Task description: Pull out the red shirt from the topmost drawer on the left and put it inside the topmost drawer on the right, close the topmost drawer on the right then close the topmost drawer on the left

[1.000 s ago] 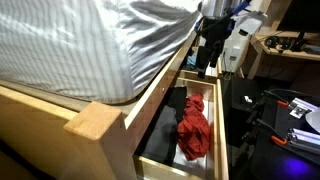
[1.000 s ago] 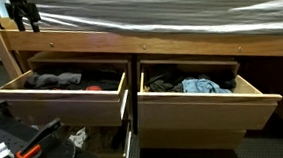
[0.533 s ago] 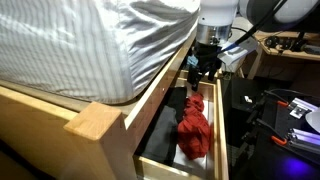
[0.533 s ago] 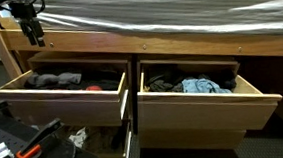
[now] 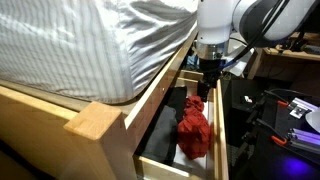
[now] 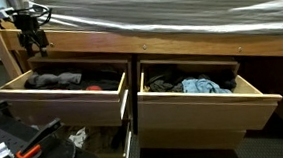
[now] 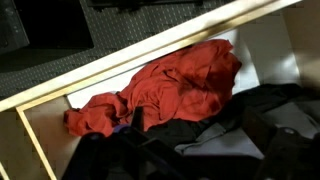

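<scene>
Red shirt [image 7: 170,85] lies bunched in the open left top drawer [image 6: 63,103], touching dark clothes [image 7: 225,135]. Gripper [image 5: 207,85] hangs just above; its fingers are fully open. Risk: pinching the dark clothes along with it, or striking the drawer's side.

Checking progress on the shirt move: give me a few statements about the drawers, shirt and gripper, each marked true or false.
1. Both top drawers, the left drawer and the right drawer, stand open. True.
2. The red shirt lies in the right drawer. False: it lies in the left drawer.
3. The gripper hangs over the left drawer. True.
4. The gripper holds the red shirt up in the air. False: the shirt lies in the drawer.
5. A light blue cloth lies in the right drawer. True.
</scene>
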Controlling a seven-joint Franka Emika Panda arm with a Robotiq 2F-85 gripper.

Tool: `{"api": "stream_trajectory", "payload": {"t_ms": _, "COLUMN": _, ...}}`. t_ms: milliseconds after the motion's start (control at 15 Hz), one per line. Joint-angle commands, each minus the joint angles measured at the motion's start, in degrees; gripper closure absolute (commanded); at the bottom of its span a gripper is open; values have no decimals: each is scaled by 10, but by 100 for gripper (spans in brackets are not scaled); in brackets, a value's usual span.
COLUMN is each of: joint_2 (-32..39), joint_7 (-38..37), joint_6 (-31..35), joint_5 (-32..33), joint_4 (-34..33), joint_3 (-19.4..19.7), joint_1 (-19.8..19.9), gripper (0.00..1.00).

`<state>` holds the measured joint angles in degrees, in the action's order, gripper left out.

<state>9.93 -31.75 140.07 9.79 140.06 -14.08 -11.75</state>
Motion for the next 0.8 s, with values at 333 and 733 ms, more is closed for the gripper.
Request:
{"api": "stream_trajectory", "payload": {"t_ms": 333, "joint_2": 18, "joint_7": 98, "joint_6": 21, "joint_5": 1, "joint_4": 20, "joint_3": 28, "joint_1": 1, "gripper": 0}}
{"api": "stream_trajectory", "payload": {"t_ms": 733, "joint_2": 67, "joint_7": 326, "joint_6": 115, "joint_5": 27, "joint_4": 32, "joint_3": 49, "joint_1": 30, "gripper": 0}}
